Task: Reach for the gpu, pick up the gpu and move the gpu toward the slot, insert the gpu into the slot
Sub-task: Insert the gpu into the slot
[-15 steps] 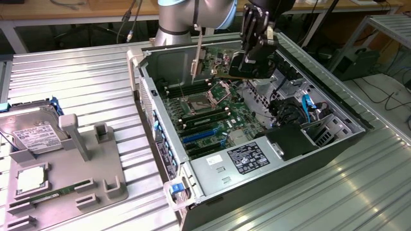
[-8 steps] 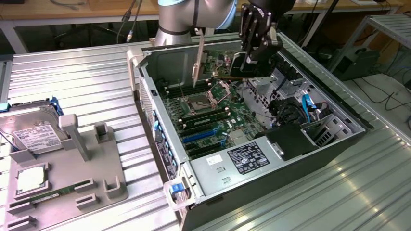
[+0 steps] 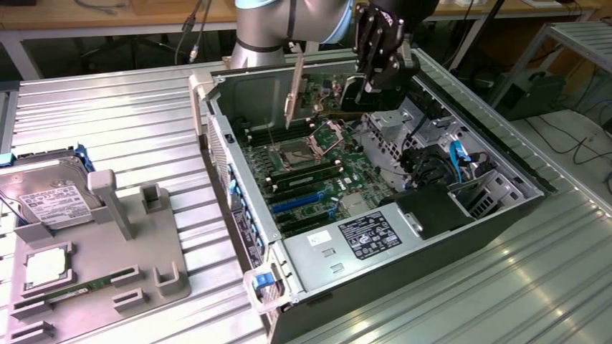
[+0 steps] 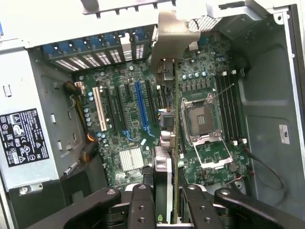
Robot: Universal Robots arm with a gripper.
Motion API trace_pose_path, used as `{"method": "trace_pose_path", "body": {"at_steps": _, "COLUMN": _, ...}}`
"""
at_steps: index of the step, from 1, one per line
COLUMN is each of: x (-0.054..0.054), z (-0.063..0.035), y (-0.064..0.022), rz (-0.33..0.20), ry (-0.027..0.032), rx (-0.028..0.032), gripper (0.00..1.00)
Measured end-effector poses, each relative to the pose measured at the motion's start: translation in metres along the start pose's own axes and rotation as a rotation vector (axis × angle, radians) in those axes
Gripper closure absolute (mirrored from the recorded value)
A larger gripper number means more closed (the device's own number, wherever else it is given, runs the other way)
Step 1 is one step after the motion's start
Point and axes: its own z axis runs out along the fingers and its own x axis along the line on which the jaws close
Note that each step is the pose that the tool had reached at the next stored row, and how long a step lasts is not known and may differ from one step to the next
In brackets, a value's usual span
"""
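Near corner of the table point(image 3: 115, 115), exterior view's left: grey fixture tray point(image 3: 143, 236) with a hard drive point(image 3: 48, 203), a square silver chip point(image 3: 45, 266) and a green memory stick point(image 3: 86, 290) in its pockets.

Beside it, toward the exterior view's right: open PC case point(image 3: 215, 143) lying on its side. Near end holds the power supply point(image 3: 368, 236). Behind that sits the green motherboard point(image 3: 316, 179) with the blue slot point(image 3: 289, 203) point(image 4: 141, 105), unoccupied. The processor socket point(image 3: 311, 147) point(image 4: 202, 119) is further in. Blue cables point(image 3: 459, 154) run in the drive bay along the case's right side.

Far end of the case: gripper point(image 3: 368, 89) point(image 4: 167, 210) is clamped on the gpu point(image 3: 297, 86) point(image 4: 175, 119), fingers on either face. The card is held on edge above the board, its silver end toward the case's back wall. In the wrist view it lines up between the slot and the socket, parallel to the slot and clear of it. Not seated.
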Motion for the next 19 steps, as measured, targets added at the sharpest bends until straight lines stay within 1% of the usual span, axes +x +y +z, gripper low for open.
{"method": "trace_pose_path", "body": {"at_steps": 6, "x": 0.0001, "z": 0.0006, "y": 0.0, "rz": -0.11, "ry": 0.0009, "rx": -0.007, "gripper": 0.72}}
{"method": "trace_pose_path", "body": {"at_steps": 9, "x": 0.0001, "z": 0.0007, "y": 0.0, "rz": -0.174, "ry": 0.0012, "rx": -0.0085, "gripper": 0.72}}
{"method": "trace_pose_path", "body": {"at_steps": 11, "x": 0.0001, "z": 0.001, "y": 0.0, "rz": -0.217, "ry": 0.0012, "rx": -0.0089, "gripper": 0.72}}
{"method": "trace_pose_path", "body": {"at_steps": 13, "x": 0.0002, "z": 0.0015, "y": -0.0001, "rz": -0.257, "ry": 0.0013, "rx": -0.0076, "gripper": 0.72}}
{"method": "trace_pose_path", "body": {"at_steps": 16, "x": 0.0002, "z": 0.0023, "y": 0.0, "rz": -0.295, "ry": 0.0014, "rx": -0.007, "gripper": 0.72}}
{"method": "trace_pose_path", "body": {"at_steps": 19, "x": 0.0003, "z": 0.0035, "y": 0.0, "rz": -0.322, "ry": 0.0014, "rx": -0.0071, "gripper": 0.72}}
